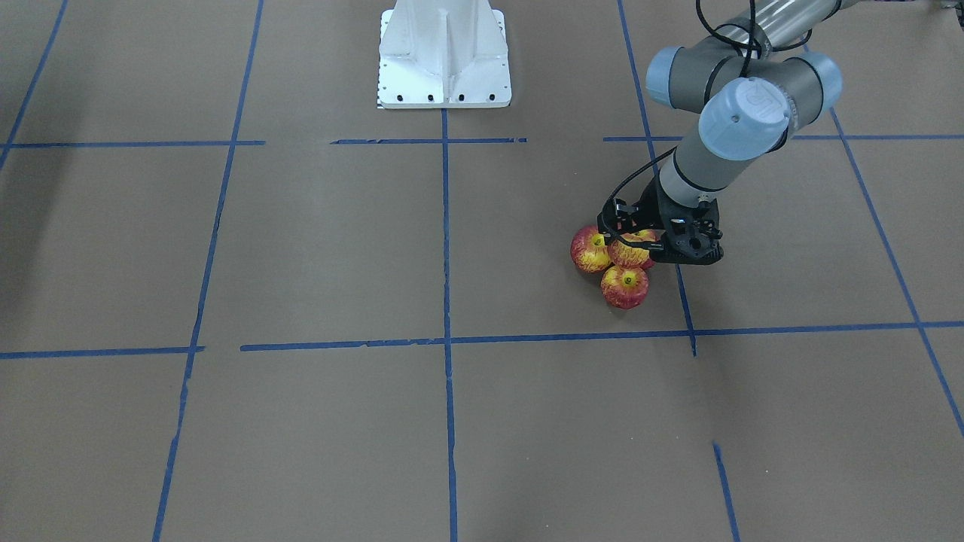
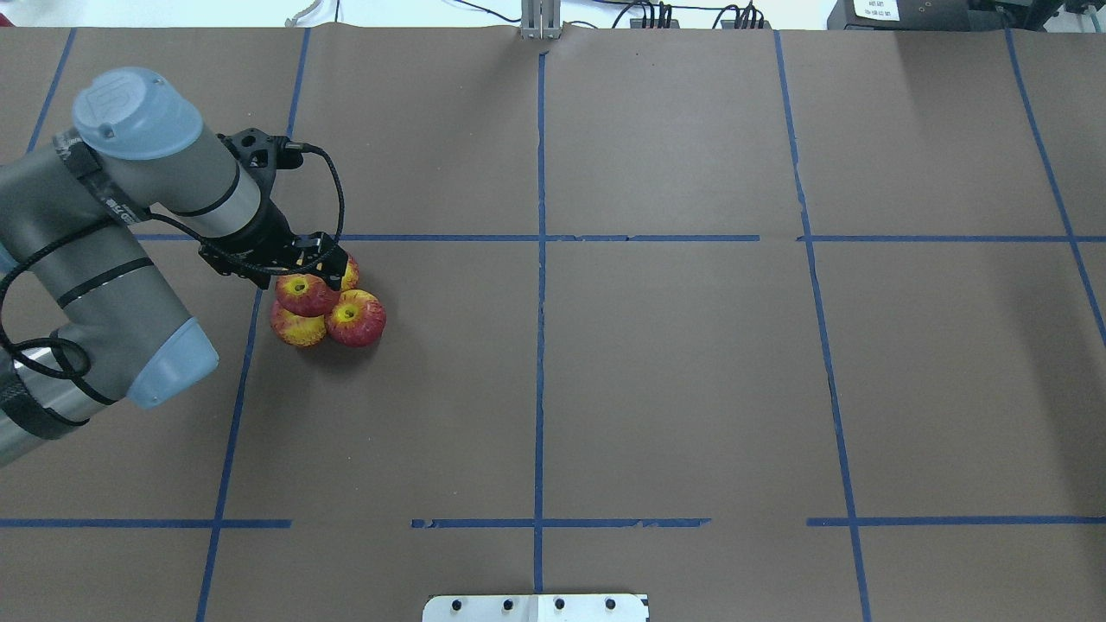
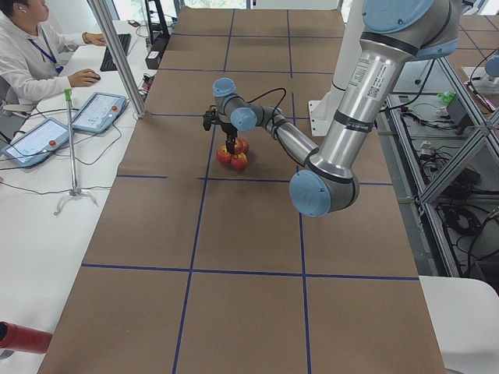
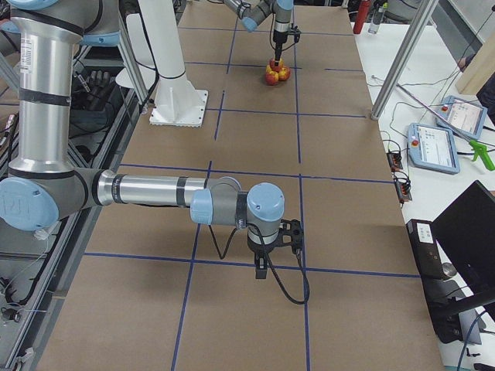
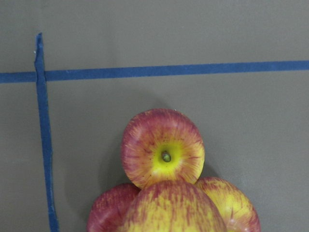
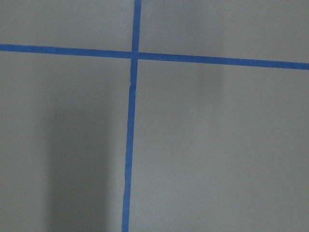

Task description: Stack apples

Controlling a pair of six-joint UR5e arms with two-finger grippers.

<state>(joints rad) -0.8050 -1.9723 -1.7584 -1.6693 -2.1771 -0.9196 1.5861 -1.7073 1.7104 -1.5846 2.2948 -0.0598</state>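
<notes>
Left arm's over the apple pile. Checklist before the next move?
1. Three base apples bunched and touching: ok.
2. Top apple centred over them: ok.
3. Top apple resting under its own weight: cannot tell.
4. Left gripper jaws open or shut: open, though they don't show in the wrist view.
5. Right gripper far from the pile: ok.

The tabletop (image 2: 691, 389) is matt brown paper, crossed by blue tape (image 2: 540, 389); the apples (image 5: 163, 147) look smooth, faintly glossy.
</notes>
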